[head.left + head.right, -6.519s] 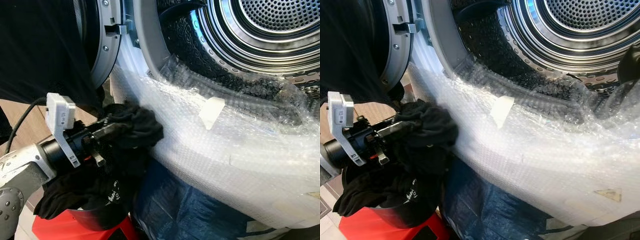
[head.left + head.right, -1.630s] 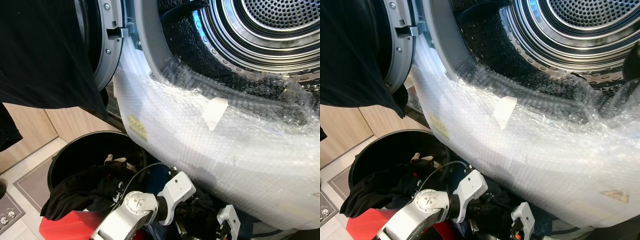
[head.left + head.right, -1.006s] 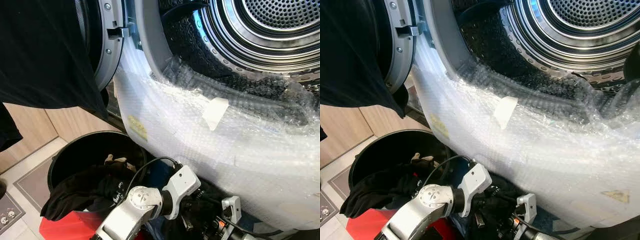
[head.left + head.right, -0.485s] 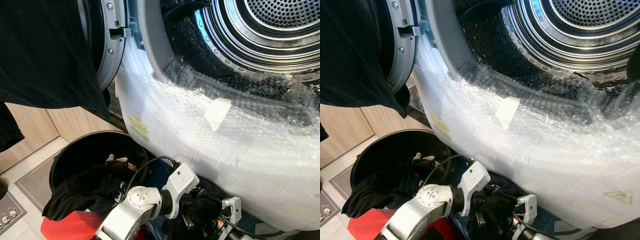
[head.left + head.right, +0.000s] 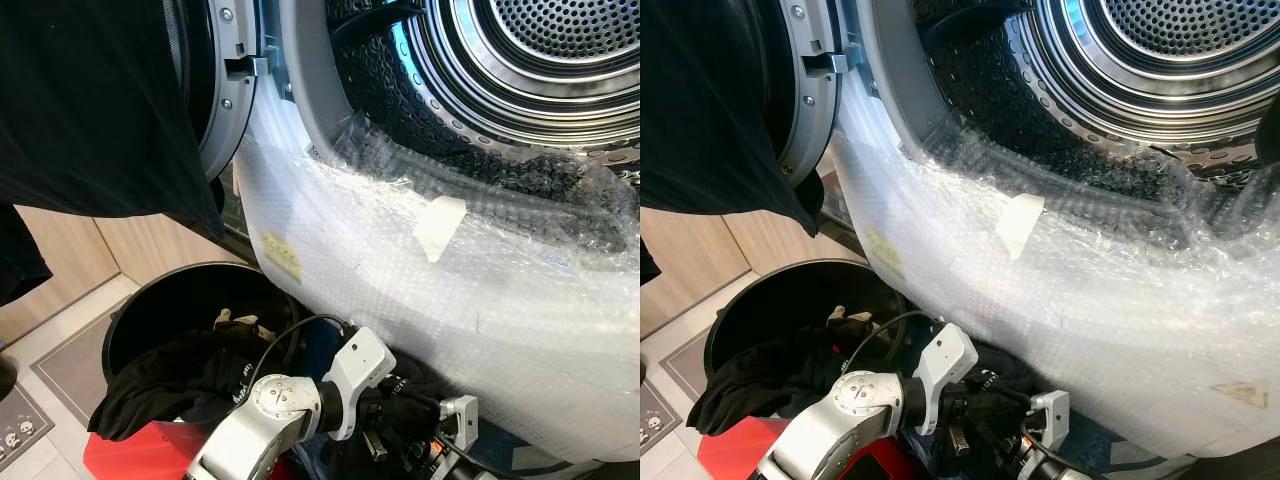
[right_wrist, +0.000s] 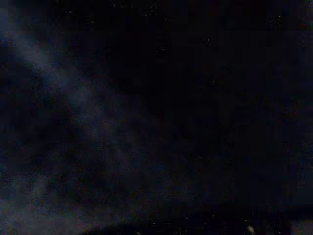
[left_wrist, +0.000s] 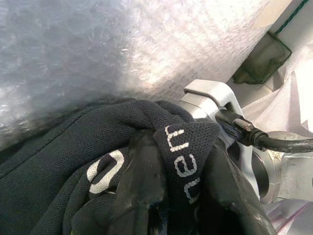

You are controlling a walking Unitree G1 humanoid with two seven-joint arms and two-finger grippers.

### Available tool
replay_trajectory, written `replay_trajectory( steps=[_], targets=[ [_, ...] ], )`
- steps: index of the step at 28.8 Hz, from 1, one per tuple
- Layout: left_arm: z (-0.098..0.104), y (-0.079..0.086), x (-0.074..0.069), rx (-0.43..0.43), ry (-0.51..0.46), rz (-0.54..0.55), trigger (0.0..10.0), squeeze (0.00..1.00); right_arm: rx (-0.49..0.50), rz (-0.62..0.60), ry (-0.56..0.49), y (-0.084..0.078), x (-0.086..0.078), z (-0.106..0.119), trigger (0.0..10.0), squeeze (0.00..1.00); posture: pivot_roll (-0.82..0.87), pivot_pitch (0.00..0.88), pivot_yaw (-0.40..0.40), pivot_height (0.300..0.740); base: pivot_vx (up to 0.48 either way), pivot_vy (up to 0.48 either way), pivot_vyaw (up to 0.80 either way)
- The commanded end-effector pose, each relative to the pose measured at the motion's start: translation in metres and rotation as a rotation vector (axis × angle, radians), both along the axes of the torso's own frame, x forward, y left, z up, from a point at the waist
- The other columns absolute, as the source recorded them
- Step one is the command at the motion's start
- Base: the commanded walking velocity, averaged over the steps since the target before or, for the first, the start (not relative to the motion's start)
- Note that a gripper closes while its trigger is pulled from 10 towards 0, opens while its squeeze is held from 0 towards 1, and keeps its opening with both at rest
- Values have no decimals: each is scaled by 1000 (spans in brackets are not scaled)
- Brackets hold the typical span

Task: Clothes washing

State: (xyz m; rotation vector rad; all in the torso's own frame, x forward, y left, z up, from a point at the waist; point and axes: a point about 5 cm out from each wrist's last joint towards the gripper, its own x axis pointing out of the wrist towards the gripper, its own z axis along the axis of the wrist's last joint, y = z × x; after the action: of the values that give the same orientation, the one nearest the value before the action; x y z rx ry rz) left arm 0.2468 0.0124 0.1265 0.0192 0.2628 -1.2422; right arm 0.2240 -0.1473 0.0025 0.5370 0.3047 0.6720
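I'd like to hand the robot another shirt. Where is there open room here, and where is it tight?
Open: the drum mouth above the bubble wrap, and the bin's back half behind its clothes. Tight: low down between bin and wrap, where the left gripper, shut on a black garment, meets the right gripper.
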Motion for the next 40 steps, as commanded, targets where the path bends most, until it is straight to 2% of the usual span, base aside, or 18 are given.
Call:
replay_trajectory(
  steps=[1,7,11,15,22,32,33,34,35,36,37,40],
  targets=[
    [14,-9,-8,-70,-22,-75,0,0,7,5,-3,1,0,2,0,0,83,61,-14,740,0,0,0],
    [15,-10,-4,-66,-29,-57,0,0,-3,-1,-12,0,3,5,0,0,79,80,-18,740,0,0,0],
    [18,-10,-4,-73,-39,-67,0,0,27,10,-28,0,2,9,0,0,83,92,-25,740,0,0,0],
    [18,-9,-8,-73,-30,-69,0,0,14,88,-21,6,-7,6,0,0,88,77,-31,740,0,0,0],
    [16,-6,-8,-77,-20,-51,0,0,26,99,-17,4,-8,7,0,0,87,49,-31,740,0,0,0],
    [11,-2,-8,-33,-34,-31,0,0,17,140,-1,7,-12,4,0,0,84,35,-28,740,0,0,0],
    [11,-1,-8,-30,-38,-25,2431,0,16,143,-2,7,-13,5,0,0,85,31,-29,740,0,0,0],
    [12,0,-7,-32,-42,-17,8157,0,11,151,-1,7,-13,4,0,0,83,34,-27,740,0,0,0],
    [12,0,-7,-32,-42,-17,8157,0,11,151,-1,7,-13,4,0,0,83,34,-27,740,0,0,0],
    [17,1,-5,-52,-37,-4,10000,710,6,166,1,7,-14,4,0,0,83,34,-27,740,0,0,0],
    [19,2,-5,-64,-37,2,10000,1000,5,172,2,7,-14,4,0,0,83,34,-27,740,0,0,0],
    [21,3,-4,-63,-45,12,10000,1000,6,174,1,7,-14,4,0,0,92,44,-27,740,0,0,0]
  ],
)
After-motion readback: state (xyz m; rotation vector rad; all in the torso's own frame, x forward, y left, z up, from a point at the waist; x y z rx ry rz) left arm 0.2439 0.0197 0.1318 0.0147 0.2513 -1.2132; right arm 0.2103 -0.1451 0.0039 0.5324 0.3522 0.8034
